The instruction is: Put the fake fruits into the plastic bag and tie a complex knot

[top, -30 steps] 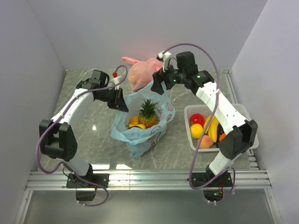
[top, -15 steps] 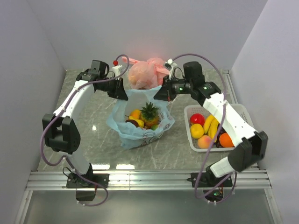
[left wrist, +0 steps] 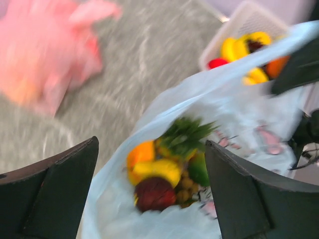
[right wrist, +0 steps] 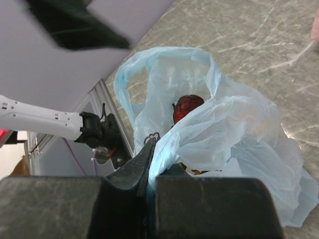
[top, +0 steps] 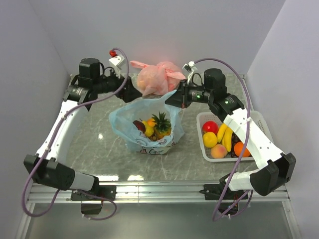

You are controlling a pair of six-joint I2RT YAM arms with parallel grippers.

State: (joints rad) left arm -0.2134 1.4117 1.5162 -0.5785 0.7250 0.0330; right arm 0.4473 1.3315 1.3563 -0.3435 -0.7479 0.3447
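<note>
The light-blue plastic bag stands open mid-table. Inside it are a pineapple and small fruits in yellow, orange and dark red. My right gripper is shut on the bag's far right rim, and the film shows pinched between its jaws. A dark red fruit shows through the bag's mouth. My left gripper hangs above the bag's far left rim. Its jaws stand wide apart with nothing between them. More fake fruits lie in the basket.
A white basket of fruit stands right of the bag, also seen in the left wrist view. A knotted pink-orange bag lies at the back between the two grippers. Grey walls close in the left, right and back.
My left gripper has opened and let go of the bag's left rim, and that arm has swung up. The right gripper has shut on the right rim. The bag's mouth changed shape.
</note>
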